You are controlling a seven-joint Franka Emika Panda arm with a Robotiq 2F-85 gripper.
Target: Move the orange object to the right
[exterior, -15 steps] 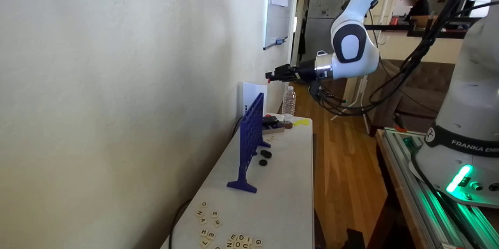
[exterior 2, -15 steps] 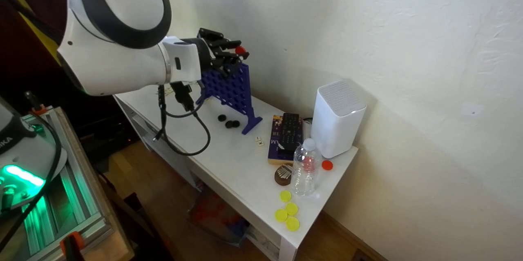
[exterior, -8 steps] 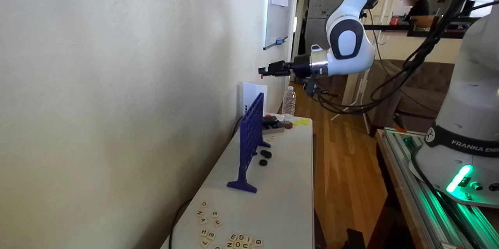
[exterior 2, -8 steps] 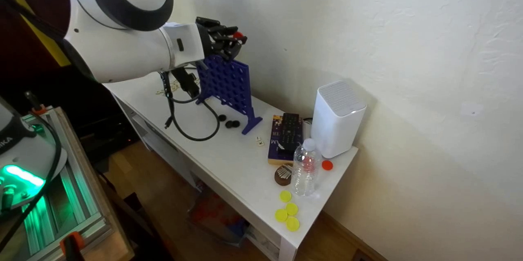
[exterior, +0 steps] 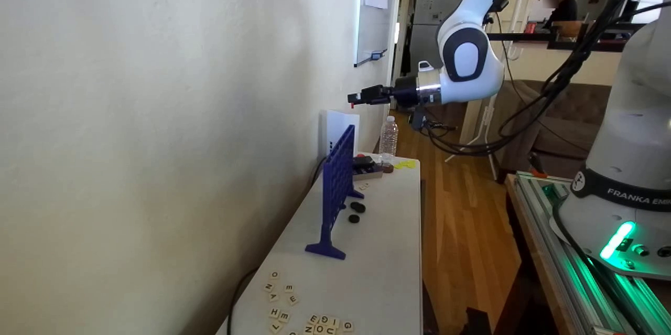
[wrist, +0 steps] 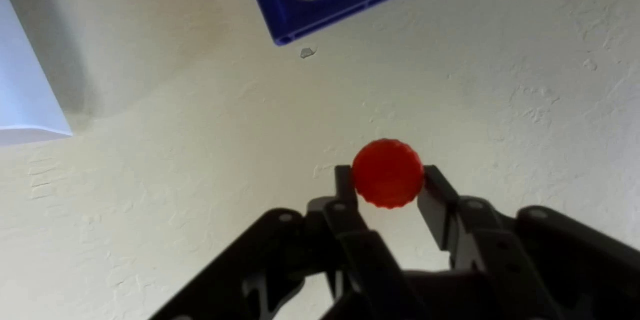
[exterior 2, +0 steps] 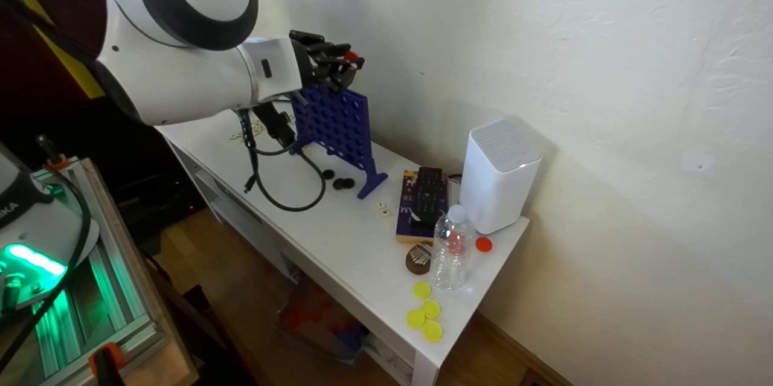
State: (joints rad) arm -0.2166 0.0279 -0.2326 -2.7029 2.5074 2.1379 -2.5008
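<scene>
The orange object (wrist: 388, 173) is a small red-orange disc with a notched rim, and its face shows in the wrist view. My gripper (exterior 2: 355, 58) is shut on it, one fingertip pressed to either side of the rim. In an exterior view the disc shows as a red speck under the tips of the gripper (exterior: 352, 98). Hand and disc are in the air, higher than the upright blue stand (exterior: 326, 193). A corner of that stand (wrist: 320, 12) appears at the top of the wrist view, apart from the disc.
The wall (exterior 2: 604, 102) runs behind the table. A white box (exterior 2: 501, 180), clear bottle (exterior 2: 450, 262), book (exterior 2: 407, 193) with a black remote (exterior 2: 429, 193), another red disc (exterior 2: 484, 244) and several yellow discs (exterior 2: 432, 308) occupy one end. Letter tiles (exterior: 320, 324) and black discs (exterior: 354, 218) lie elsewhere.
Over the second, my gripper has moved toward the wall and upward with the disc still held. In the last half second it has only sunk slightly. The table's things stay put.
</scene>
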